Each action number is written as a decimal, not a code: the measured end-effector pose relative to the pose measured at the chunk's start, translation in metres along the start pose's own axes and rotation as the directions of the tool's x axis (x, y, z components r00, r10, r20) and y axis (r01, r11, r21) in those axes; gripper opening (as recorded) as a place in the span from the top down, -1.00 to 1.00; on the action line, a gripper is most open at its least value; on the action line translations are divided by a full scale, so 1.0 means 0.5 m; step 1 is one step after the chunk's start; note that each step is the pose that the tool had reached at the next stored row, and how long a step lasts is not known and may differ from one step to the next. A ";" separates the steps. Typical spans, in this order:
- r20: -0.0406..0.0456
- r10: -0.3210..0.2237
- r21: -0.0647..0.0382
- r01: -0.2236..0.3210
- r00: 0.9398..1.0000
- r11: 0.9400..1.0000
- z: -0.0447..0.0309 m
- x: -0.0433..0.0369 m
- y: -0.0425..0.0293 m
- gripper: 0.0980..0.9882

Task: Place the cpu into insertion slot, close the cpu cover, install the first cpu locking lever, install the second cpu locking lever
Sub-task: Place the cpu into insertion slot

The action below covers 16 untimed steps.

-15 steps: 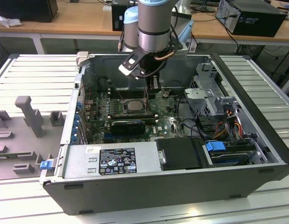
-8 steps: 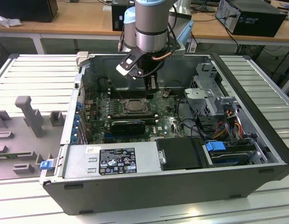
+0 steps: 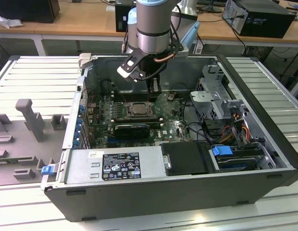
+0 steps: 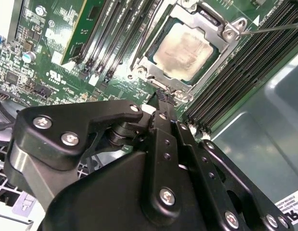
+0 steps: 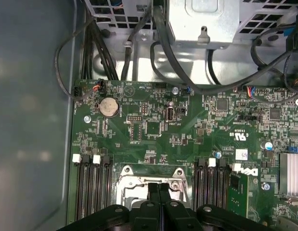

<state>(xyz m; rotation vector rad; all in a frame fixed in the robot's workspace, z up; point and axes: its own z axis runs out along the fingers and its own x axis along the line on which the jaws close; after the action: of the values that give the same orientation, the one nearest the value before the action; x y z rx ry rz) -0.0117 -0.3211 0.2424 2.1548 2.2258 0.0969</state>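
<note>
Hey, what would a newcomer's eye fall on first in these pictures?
In the exterior view, the arm reaches straight down into an open computer case lying on the table. In the second wrist view, its black claw is shut, its tip at the edge of the socket. There the silvery cpu is seated with the metal cover down around it.

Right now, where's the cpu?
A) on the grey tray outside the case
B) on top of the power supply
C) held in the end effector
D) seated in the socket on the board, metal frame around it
D: in the second wrist view the cpu lies flat on the board, the cpu cover framing its silvery face.
</note>
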 end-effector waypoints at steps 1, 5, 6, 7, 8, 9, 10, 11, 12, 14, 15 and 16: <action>0.000 0.000 0.000 0.000 1.000 1.000 0.000 0.000 -0.003 0.98; 0.000 0.000 0.000 0.000 1.000 1.000 0.009 0.001 -0.037 0.98; 0.000 0.000 0.000 0.000 1.000 1.000 0.011 0.001 -0.043 0.98; 0.000 0.000 0.001 0.000 1.000 1.000 0.014 0.001 -0.046 0.98; 0.000 0.000 0.001 0.000 1.000 1.000 0.016 0.001 -0.047 0.98; -0.001 0.000 0.001 0.000 1.000 1.000 0.018 0.001 -0.047 0.98; -0.004 0.000 0.001 0.000 1.000 1.000 0.021 0.001 -0.048 0.98; -0.004 0.001 0.001 -0.001 1.000 1.000 0.023 0.001 -0.049 0.98; -0.004 0.000 0.001 0.000 1.000 1.000 0.024 0.001 -0.052 0.98; -0.004 0.000 0.001 0.000 1.000 1.000 0.025 0.001 -0.058 0.98; -0.005 0.000 0.001 0.000 1.000 1.000 0.025 0.002 -0.062 0.98; -0.005 0.000 0.001 0.000 1.000 1.000 0.025 0.002 -0.065 0.98</action>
<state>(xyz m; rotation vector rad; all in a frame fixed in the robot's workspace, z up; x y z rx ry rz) -0.0433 -0.3211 0.2277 2.1581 2.2287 0.1011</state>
